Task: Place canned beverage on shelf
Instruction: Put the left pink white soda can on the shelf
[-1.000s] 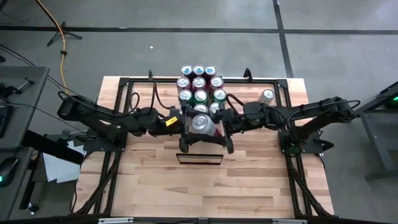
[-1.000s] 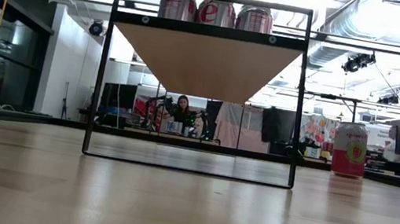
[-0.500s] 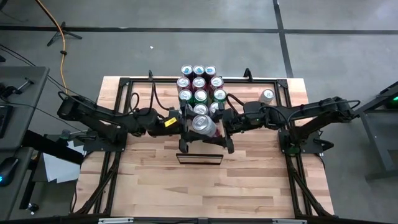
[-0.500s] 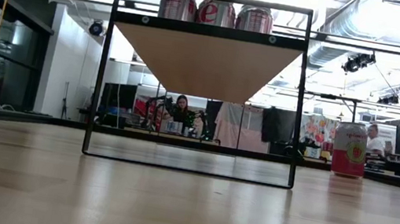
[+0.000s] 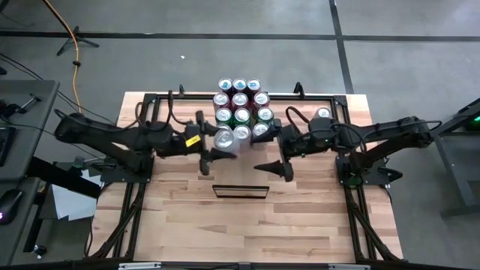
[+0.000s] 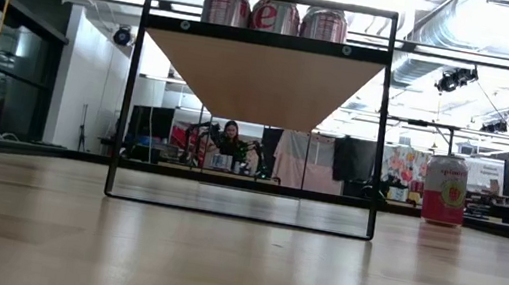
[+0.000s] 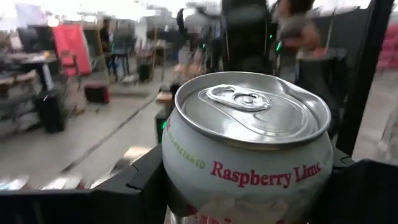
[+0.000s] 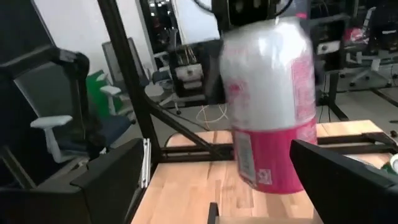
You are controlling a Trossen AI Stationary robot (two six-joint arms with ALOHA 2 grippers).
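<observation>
A: Plank tabletop (image 5: pixel 180 217), lab floor around it. Shelf (image 6: pixel 268 38): top panel holds a block of cans (image 5: pixel 240 105) along its far end; near end bare.

B: Item in transit?

A: Raspberry-lime can (image 5: pixel 223 139), upright, clamped in the left gripper (image 5: pixel 214 144), at the block's near-left corner. Left arm nearer. Right gripper (image 5: pixel 271 159): jaws wide, empty. One pink can (image 6: pixel 444 191) stands near the tabletop's far right corner.

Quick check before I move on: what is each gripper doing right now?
Left gripper: closed on the Raspberry Lime can, beside the shelf's cans.
Right gripper: open, holding nothing.
</observation>
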